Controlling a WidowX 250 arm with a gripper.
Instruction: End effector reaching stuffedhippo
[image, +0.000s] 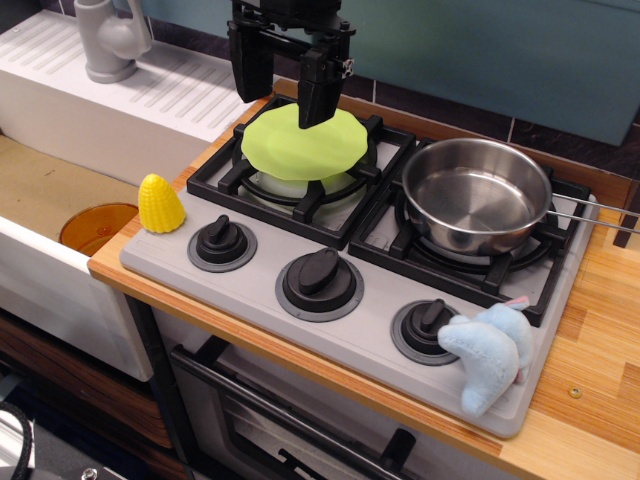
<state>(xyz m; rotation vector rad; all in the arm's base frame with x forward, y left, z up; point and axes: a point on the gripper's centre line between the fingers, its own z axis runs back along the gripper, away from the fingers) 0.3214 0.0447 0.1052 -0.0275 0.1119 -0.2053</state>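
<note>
Stuffedhippo (490, 353) beside right knob (428, 326); end effector (284, 85), jaws open, over green plate (305, 143).

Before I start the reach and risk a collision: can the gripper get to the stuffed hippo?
Probably yes. The gripper hangs open above the green plate; the stuffed hippo lies uncovered at the stove's front right, past the steel pan.

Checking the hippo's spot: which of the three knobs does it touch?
The right knob: the hippo leans against it. The left and middle knobs stand clear.
</note>
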